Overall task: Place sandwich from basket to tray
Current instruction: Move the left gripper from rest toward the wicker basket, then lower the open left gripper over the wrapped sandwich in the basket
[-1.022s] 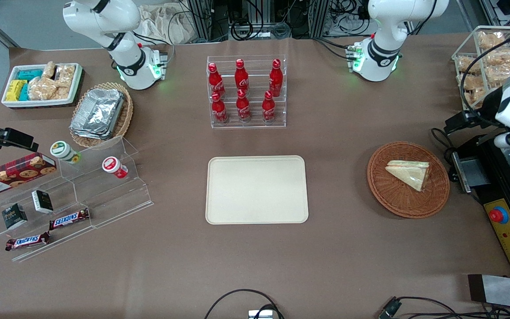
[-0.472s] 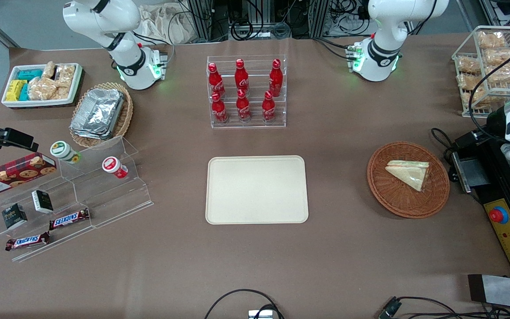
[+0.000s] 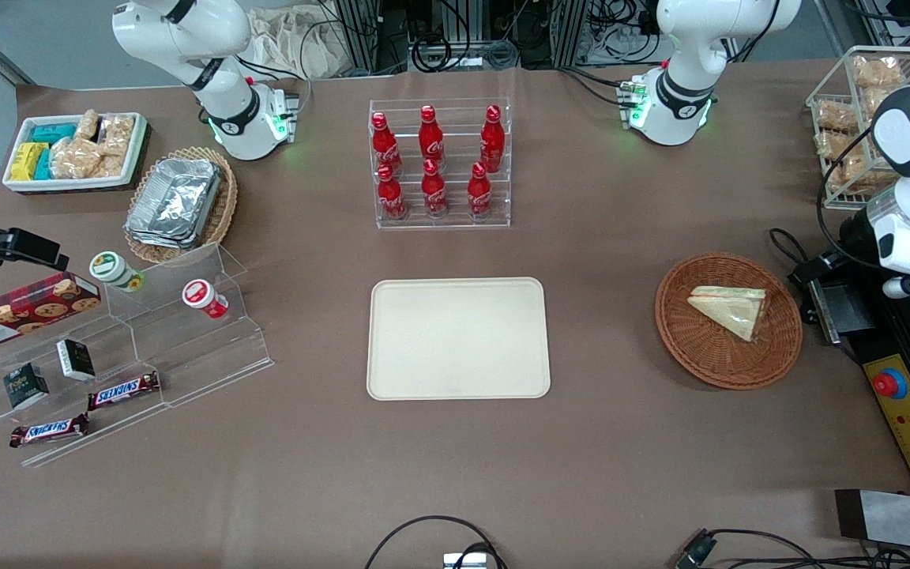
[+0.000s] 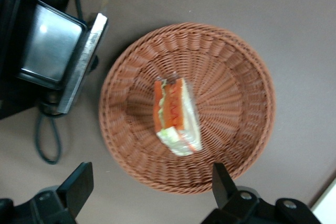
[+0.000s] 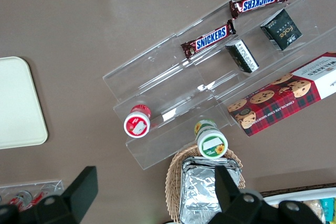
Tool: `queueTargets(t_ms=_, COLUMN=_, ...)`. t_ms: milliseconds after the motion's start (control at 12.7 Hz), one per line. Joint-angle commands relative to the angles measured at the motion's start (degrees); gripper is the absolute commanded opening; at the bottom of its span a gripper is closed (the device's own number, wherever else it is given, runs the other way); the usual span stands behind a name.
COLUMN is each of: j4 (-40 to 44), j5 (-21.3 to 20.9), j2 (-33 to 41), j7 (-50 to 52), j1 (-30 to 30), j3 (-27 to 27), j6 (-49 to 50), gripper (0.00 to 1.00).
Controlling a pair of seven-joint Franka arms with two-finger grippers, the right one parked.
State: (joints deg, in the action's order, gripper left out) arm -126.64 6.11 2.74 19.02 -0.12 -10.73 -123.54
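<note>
The sandwich (image 3: 730, 310) is a clear-wrapped wedge with orange, red and green filling, lying in the round reddish-brown basket (image 3: 688, 348) toward the working arm's end of the table. The cream tray (image 3: 457, 338) lies flat mid-table with nothing on it. In the left wrist view the sandwich (image 4: 174, 116) sits in the middle of the basket (image 4: 231, 77). My gripper (image 4: 149, 187) hangs open well above the basket's rim, its dark fingertips (image 4: 79, 182) wide apart and holding nothing. The arm's white wrist (image 3: 909, 233) hovers beside the basket.
A black device with a metal plate (image 3: 838, 310) and a control box with a red button (image 3: 889, 384) stand beside the basket. A wire rack of bagged snacks (image 3: 854, 118) is farther back. A rack of red bottles (image 3: 439, 166) stands farther from the camera than the tray.
The left arm has swung in from the table's end toward the basket, its wrist now lower and closer to it. Sandwich, basket and tray have not moved.
</note>
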Motion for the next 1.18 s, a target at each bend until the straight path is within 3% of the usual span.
queueTargets(t_ms=0, j4=-1.6, j5=2.8, j2=-1.8, j7=3.3, j1=-0.1, j3=0.1, j6=-5.2, gripper=1.00)
queueTargets(t_ms=393, j4=-4.6, j5=8.3, j2=-5.5, j7=3.8, j1=-0.4, j3=0.4, j6=-14.3, gripper=1.00)
queueTargets(t_ms=1101, j4=-11.1, j5=12.2, j2=-12.2, j7=3.8, j1=-2.3, j3=1.1, j6=-28.8, gripper=1.00)
